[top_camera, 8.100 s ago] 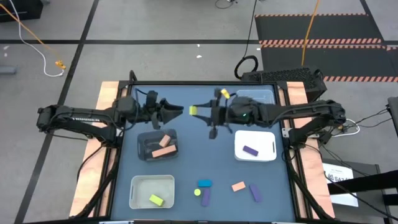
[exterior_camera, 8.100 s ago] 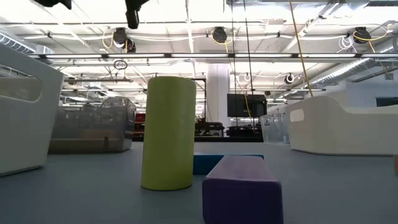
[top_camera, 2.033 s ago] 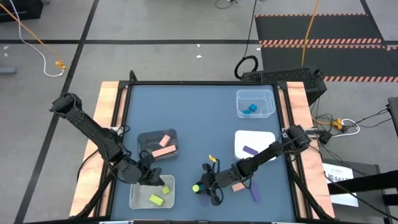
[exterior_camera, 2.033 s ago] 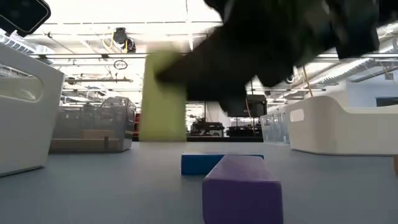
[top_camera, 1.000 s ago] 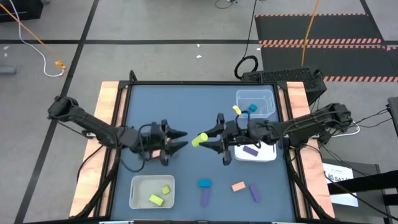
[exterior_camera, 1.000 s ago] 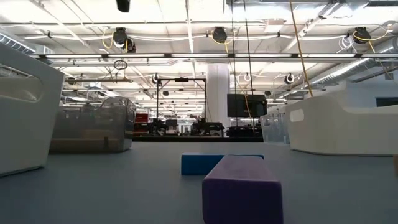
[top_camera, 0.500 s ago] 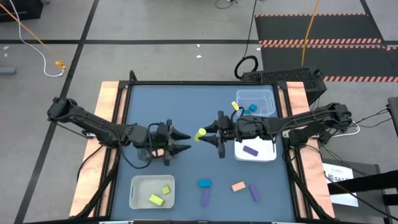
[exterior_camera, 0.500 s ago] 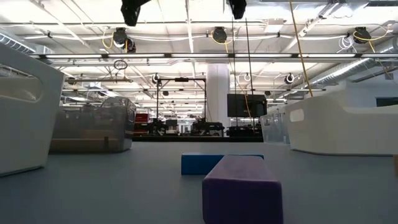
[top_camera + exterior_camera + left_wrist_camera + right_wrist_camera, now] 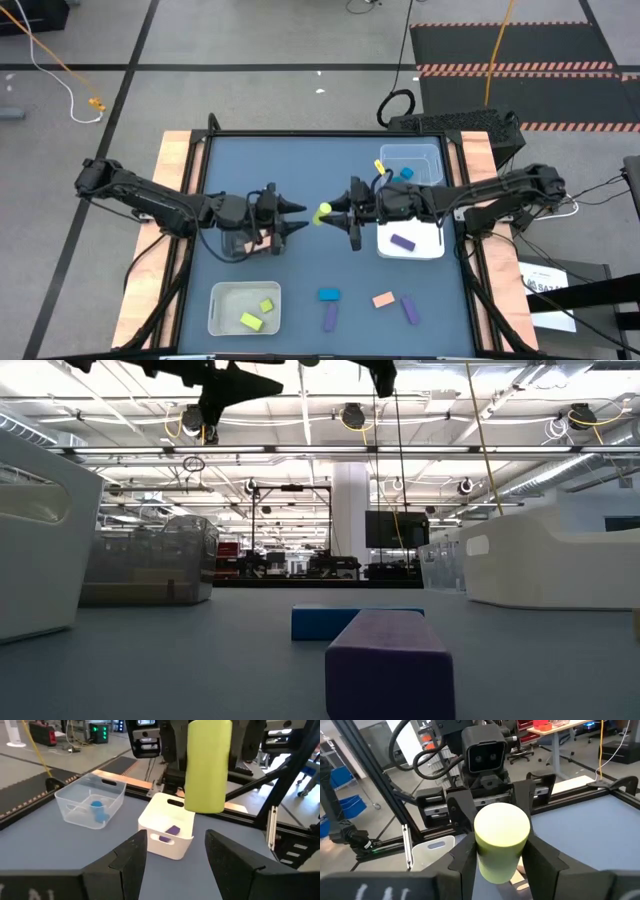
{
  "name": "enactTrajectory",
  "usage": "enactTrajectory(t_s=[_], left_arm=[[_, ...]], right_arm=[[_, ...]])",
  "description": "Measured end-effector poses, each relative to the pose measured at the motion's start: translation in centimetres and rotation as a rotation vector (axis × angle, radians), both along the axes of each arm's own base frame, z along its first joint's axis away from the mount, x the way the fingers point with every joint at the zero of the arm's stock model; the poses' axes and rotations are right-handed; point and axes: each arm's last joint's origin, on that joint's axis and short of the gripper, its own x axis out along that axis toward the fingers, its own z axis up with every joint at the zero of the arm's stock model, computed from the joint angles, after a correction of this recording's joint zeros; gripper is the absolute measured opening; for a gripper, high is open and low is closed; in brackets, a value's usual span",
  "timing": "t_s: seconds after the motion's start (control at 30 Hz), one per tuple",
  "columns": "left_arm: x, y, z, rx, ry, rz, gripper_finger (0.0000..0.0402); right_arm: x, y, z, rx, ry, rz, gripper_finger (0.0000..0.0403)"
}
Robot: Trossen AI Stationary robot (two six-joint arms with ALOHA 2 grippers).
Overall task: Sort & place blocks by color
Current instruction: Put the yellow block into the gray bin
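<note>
Yellow-green cylinder (image 9: 323,212) sits clamped between my right gripper's (image 9: 327,213) fingers, held above the table (image 9: 330,160) at the frame's middle. My left gripper (image 9: 296,217) faces it from just left, fingers spread and empty. Lower down lie a blue block (image 9: 329,295) and a purple bar (image 9: 330,317).

Two slender black jointed arms are seen, the left arm (image 9: 150,203) and the right arm (image 9: 490,195). Each is ended by dark tapered fingers (image 9: 131,862). A boxy black camera housing (image 9: 484,751) is carried at the wrist.
</note>
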Motion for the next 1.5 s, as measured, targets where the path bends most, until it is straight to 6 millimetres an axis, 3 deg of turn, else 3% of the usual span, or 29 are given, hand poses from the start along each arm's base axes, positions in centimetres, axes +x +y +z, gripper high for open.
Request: enactTrajectory(t_s=[0.5,0.63,1.07,1.33,1.5], left_arm=[[0.6,-0.3,-0.9,0.111,0.036,-0.039,0.0203],[1.4,-0.1,-1.6,0.095,0.043,-0.026,0.0222],[2.1,2.0,-1.4,0.091,-0.003,0.031,0.0297],[2.8,2.7,-2.8,-0.003,0.043,0.063,0.0281],[3.2,2.6,-3.6,-0.005,0.067,0.025,0.0262]], right_arm=[[0.0,-0.8,-0.6,0.006,0.062,-0.052,0.0121],[0.0,-0.9,-0.7,0.007,0.069,-0.055,0.0121],[0.5,-1.6,-1.8,-0.001,0.126,-0.077,0.0121],[2.7,-1.8,-4.2,0.021,0.13,-0.091,0.0121],[3.0,-1.7,-4.2,0.024,0.098,-0.088,0.0121]])
